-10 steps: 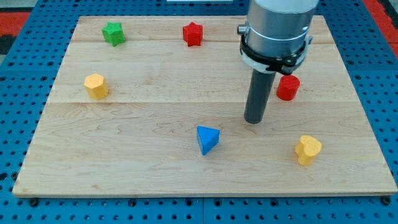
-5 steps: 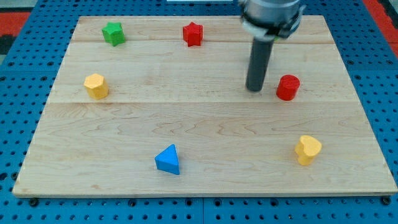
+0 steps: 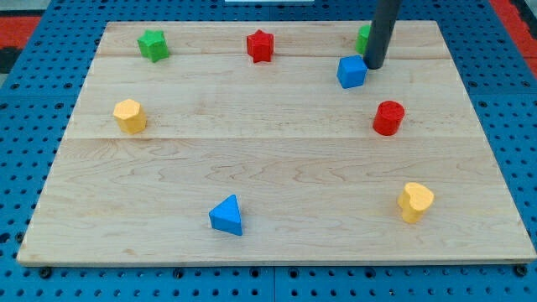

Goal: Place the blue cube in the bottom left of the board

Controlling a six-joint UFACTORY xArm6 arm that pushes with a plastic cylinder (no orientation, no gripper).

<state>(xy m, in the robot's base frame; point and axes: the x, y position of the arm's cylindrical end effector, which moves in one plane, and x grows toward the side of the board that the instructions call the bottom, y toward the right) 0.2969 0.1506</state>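
Near the view's top right of the wooden board [image 3: 252, 159]: rod's lower end, my tip [image 3: 373, 66], no gripper there to open or close, just right of the blue cube [image 3: 351, 72], seemingly touching; green block [image 3: 363, 38] partly hidden behind.

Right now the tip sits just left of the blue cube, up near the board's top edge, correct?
Not quite. The camera view shows my tip just to the view's right of the blue cube, not left of it. The rest holds: both are up near the board's top edge, with a green block partly hidden behind the rod.
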